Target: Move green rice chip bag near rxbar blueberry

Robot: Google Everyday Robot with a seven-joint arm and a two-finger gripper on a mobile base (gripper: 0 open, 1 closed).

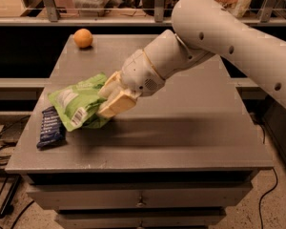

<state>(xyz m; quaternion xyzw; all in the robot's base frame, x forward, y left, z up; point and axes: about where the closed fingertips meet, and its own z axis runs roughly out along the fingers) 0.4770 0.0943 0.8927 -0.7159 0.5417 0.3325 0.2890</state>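
Observation:
The green rice chip bag (78,102) is bright green with a white label and barcode. It hangs tilted just above the left part of the grey table (190,128). My gripper (108,99) is opening at the bag's right side, its cream fingers (115,106) letting go of it. The rxbar blueberry (50,127), a small dark navy bar, lies flat near the table's left front edge. The bag's lower left corner overlaps the bar's top end in the view.
An orange (83,38) sits at the table's far left corner. My white arm (229,37) reaches in from the upper right. Drawers (140,199) lie below the tabletop. Shelving with clutter stands behind.

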